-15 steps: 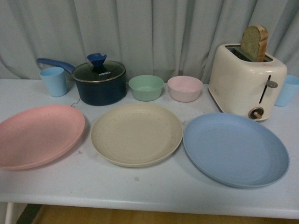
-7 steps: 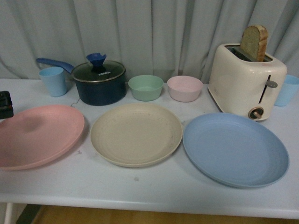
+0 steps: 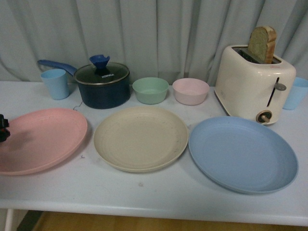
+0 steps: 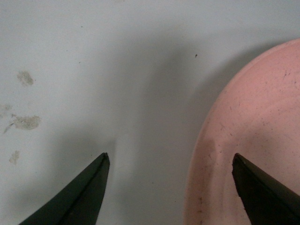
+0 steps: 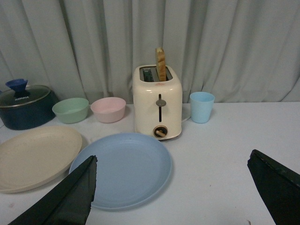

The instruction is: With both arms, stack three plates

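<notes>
The left tool point(image 4: 169, 157) is released, jaws spread astride the rim of the pink plate point(image 4: 253, 117), one finger over the plate and the other over bare tabletop point(image 4: 93, 70). The right tool point(image 5: 171, 161), likewise spread and empty, hangs clear of the blue plate point(image 5: 124, 168). The beige plate point(image 3: 140, 138) lies between those two, all flat, unstacked. Behind, a toaster point(image 3: 250, 84) holds a bread slice point(image 3: 262, 44); the green bowl point(image 3: 150, 90) and pink bowl point(image 3: 190, 91) look empty.

Both jaws spread; left seemingly low.
</notes>
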Controlling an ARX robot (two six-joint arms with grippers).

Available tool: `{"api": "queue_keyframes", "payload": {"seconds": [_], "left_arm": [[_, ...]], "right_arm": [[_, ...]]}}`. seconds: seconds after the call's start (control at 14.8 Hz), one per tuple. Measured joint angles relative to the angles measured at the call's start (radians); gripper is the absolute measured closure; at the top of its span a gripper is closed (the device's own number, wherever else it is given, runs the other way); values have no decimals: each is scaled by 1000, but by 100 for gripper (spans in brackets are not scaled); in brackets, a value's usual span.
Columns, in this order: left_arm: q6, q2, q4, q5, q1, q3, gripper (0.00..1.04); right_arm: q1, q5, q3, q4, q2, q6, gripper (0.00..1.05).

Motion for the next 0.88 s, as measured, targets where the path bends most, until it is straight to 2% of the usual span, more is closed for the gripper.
{"api": "queue_keyframes", "payload": {"seconds": [0.27,0.47,0.61,0.74,0.88], "left_arm": [[24,-2,18,-2,-1,-4,75],[13,-41,17,14,4,-11,102],[27,-130,6,-5,8,-19,102],[26,-239,2,19,11,-60,102],[26,-421,19,48,-37,-130,102]], "right_arm": [[0,0,0,0,0,0,7],[0,0,0,0,0,0,7],[0,0,0,0,0,0,7],[0,0,0,0,0,0,7],[0,0,0,0,0,0,7]]}}
